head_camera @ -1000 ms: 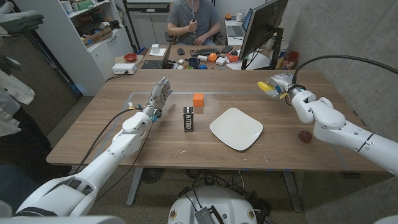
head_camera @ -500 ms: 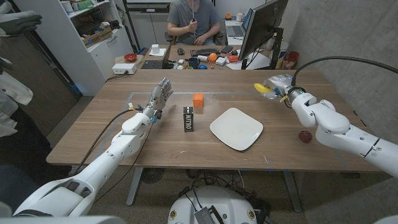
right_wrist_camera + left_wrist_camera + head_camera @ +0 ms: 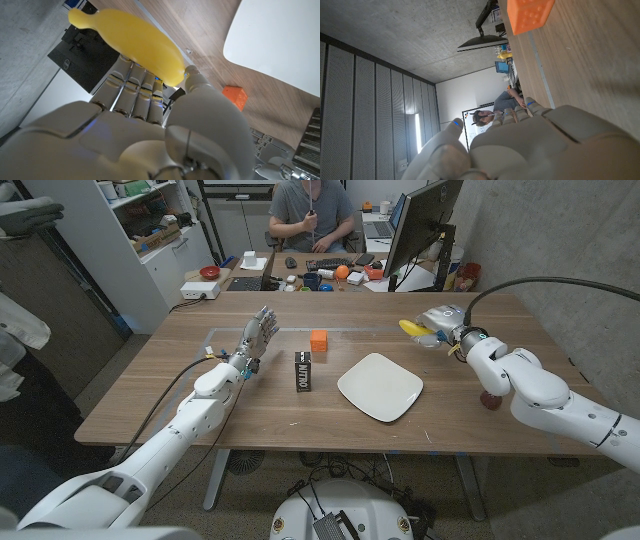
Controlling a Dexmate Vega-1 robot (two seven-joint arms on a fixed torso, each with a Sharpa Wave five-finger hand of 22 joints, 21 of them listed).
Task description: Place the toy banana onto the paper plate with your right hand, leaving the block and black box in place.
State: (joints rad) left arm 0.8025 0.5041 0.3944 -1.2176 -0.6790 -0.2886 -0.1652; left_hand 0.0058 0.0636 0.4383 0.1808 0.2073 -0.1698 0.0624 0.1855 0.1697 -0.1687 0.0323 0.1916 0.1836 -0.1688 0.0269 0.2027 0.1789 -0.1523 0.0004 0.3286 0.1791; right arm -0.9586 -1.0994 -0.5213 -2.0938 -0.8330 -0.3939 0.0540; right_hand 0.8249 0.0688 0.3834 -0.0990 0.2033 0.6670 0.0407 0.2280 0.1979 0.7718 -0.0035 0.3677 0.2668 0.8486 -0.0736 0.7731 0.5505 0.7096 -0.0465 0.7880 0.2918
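— So, where's your toy banana [image 3: 412,328] right now?
— Your right robot hand [image 3: 440,323] has it pinched between thumb and fingers, lifted off the tabletop [image 3: 250,412], beyond the paper plate's [image 3: 380,387] far right corner.
— And the rest?
— Your orange block [image 3: 319,338] sits just behind the upright black box [image 3: 303,370], both left of the plate. Your left robot hand [image 3: 258,335] stands near them with fingers raised, apparently holding nothing
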